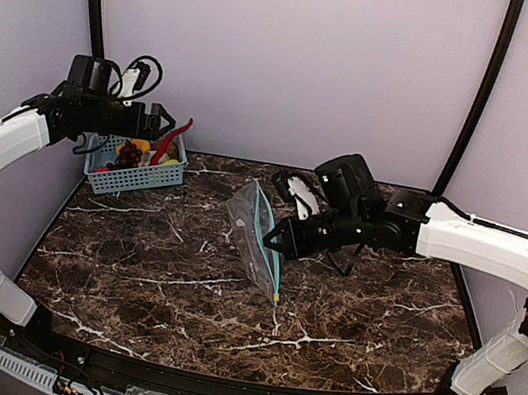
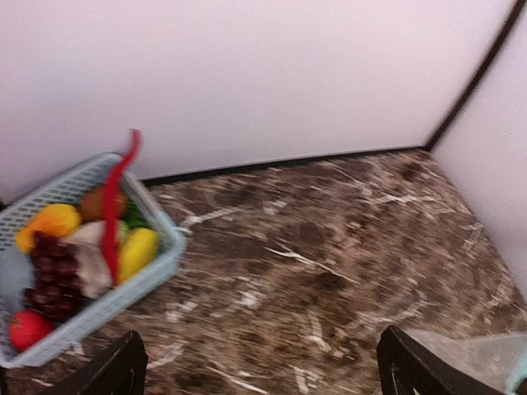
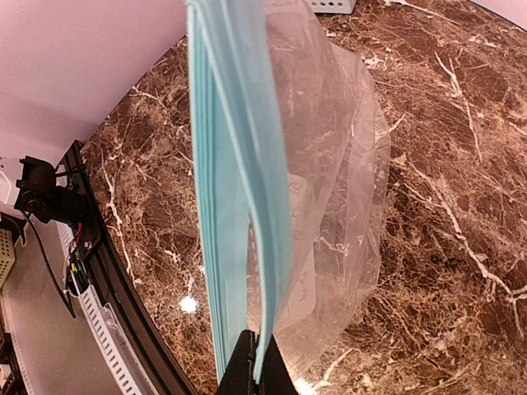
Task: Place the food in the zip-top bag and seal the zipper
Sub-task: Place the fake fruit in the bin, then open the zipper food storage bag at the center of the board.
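Your bag (image 1: 247, 227) is thin clear film; reckon it light, limp and slippery, with no stiffness except along the zipper (image 1: 268, 249); that strip is the firm line to take it by, since I'd expect the film itself to crumple and slide out of a pinch. It sits well to the right of the basket (image 1: 135, 179), tipped up on edge on the table (image 1: 131, 267); the zipper side is the one away from the basket, and the film sags toward the basket and onto the marble.

Your right claw (image 1: 277, 240) is clamped on the zipper about midway along; from the right wrist you see the zipper (image 3: 239, 206) run straight down into the pinched tips of the right claw (image 3: 251, 366), with the bag (image 3: 342, 189) billowing off to one side; whether the mouth is open at all you cannot tell.

The food all lies in the basket (image 2: 123, 296): grapes (image 2: 51, 280), red fruit (image 2: 29, 329), yellow piece (image 2: 137, 252), brown piece (image 2: 99, 202); small toy pieces, likely light, hard and smooth; the rounder ones may roll or squirt from the fingers, so grip across the middle; the knobbly grapes should hold better.

Your left claw (image 2: 259, 366) hangs above the basket's far side, fingers (image 2: 115, 370) wide apart, holding and touching nothing.
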Robot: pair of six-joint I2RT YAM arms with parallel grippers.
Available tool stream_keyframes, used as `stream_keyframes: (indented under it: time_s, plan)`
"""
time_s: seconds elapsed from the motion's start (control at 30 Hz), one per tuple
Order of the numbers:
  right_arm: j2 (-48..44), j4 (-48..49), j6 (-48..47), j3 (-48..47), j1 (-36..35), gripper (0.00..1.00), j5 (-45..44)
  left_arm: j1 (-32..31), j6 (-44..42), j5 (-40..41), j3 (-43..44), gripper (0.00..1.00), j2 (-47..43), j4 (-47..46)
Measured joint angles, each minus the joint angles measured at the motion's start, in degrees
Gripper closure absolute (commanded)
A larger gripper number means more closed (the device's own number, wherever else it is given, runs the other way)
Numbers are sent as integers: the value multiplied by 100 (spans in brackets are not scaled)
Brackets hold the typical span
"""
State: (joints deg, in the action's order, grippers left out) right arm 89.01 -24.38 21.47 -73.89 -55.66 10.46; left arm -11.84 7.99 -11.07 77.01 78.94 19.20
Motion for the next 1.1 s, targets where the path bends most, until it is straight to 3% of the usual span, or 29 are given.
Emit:
stream_keyframes:
  time_s: [0.2, 0.4, 0.63, 0.83, 1.0, 1.1]
  plan:
    - [2, -4, 2, -37, -2, 100, -52, -1825, 1740, -619, -1683, 3, -787, -949]
    - [46, -4, 4, -81, -61, 100, -168, -2802, 3086, -656, -2382, 2, -750, -1878]
    - [155, -4, 7, -214, -184, 100, -262, -3281, 3777, -754, -2446, 1, -372, -2802]
    - [155, -2, 2, -240, -251, 100, -313, -3416, 3764, -514, -2282, 2, 33, -2559]
    - [181, -7, -4, -271, -315, 100, -341, -3504, 3613, -142, -2044, 11, 94, -2240]
    - [251, -7, -22, -350, -363, 100, -411, -3556, 3574, 7, -2004, 22, 125, -2208]
